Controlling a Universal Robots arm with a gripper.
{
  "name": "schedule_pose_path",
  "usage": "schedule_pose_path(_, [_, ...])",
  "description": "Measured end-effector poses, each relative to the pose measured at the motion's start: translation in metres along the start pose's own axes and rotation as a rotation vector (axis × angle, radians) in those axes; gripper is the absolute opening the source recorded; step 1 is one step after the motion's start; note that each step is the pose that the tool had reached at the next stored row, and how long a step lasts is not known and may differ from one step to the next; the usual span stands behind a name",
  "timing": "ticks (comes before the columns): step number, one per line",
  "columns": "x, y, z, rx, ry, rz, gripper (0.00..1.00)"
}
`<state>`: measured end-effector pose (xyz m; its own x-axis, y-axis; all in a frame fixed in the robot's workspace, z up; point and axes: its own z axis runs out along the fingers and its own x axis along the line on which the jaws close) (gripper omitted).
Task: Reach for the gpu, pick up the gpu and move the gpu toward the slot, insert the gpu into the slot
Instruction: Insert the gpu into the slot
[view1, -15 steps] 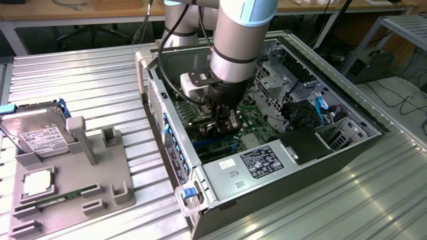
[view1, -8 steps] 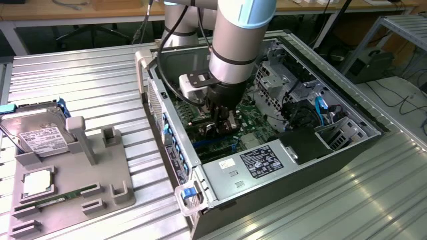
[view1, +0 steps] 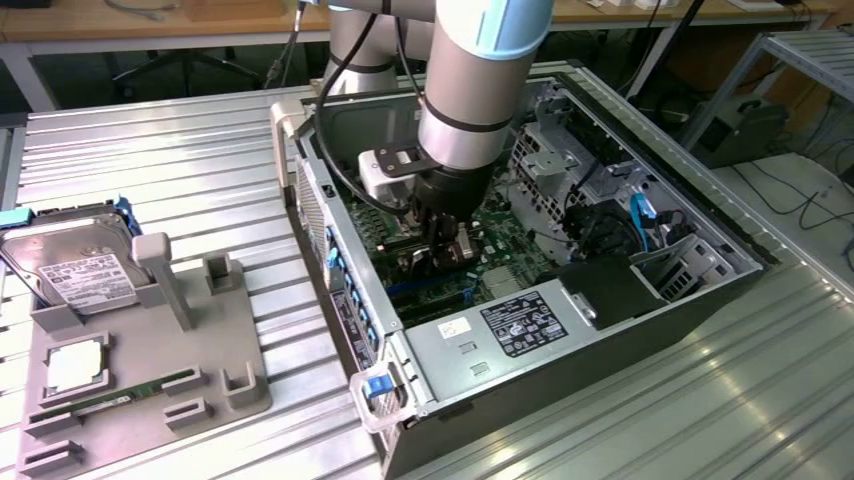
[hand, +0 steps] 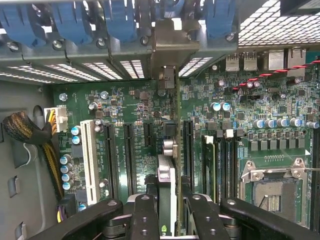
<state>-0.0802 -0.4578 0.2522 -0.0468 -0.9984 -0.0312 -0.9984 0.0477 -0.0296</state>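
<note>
One gpu (hand: 167, 175): thin dark card seen edge-on, silver end bracket; upright between gripper (hand: 168, 207) fingers, clamped, over green motherboard (hand: 130, 107).

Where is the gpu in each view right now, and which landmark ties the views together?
Exterior view: the gpu is mid-case, under the end effector and largely hidden by it.
Wrist view: the gpu runs edge-on up the centre, from between the fingers to its silver bracket at the case wall.
Shared landmark: the row of blue clips along that wall.
</note>
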Motion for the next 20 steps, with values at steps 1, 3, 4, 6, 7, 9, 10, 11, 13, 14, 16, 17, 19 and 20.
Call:
schedule_pose_path(1, [-0.0001,0.0000,0.0000,0.0001,-0.0001,0.000,0.27])
schedule_pose_path(3, [-0.0012,0.0001,0.0000,0.0001,-0.0002,-0.002,0.27])
schedule_pose_path(4, [-0.0012,0.0001,0.0000,0.0001,-0.0002,-0.003,0.27])
schedule_pose_path(6, [-0.0012,0.0001,0.0000,0.0001,-0.0003,-0.003,0.27])
schedule_pose_path(7, [-0.0012,0.0001,-0.0001,0.0001,-0.0002,-0.003,0.27])
schedule_pose_path(9, [-0.0011,0.0001,0.0009,-0.0002,0.0004,-0.003,0.27])
schedule_pose_path(10, [-0.0011,0.0002,0.0015,-0.0007,0.0007,-0.003,0.27])
schedule_pose_path(11, [-0.0010,0.0002,0.0020,-0.0009,0.0007,-0.003,0.27])
schedule_pose_path(13, [-0.0010,0.0002,0.0028,-0.0008,0.0003,-0.003,0.27])
schedule_pose_path(14, [-0.0011,0.0001,0.0032,-0.0004,-0.0006,-0.003,0.27])
schedule_pose_path(16, [-0.0011,0.0001,0.0032,-0.0006,-0.0003,-0.003,0.27])
schedule_pose_path(17, [-0.0011,0.0001,0.0032,-0.0007,-0.0002,-0.003,0.27])
schedule_pose_path(19, [-0.0011,0.0001,0.0031,-0.0007,-0.0001,-0.003,0.27])
schedule_pose_path(20, [-0.0011,0.0001,0.0031,-0.0006,-0.0002,-0.003,0.27])
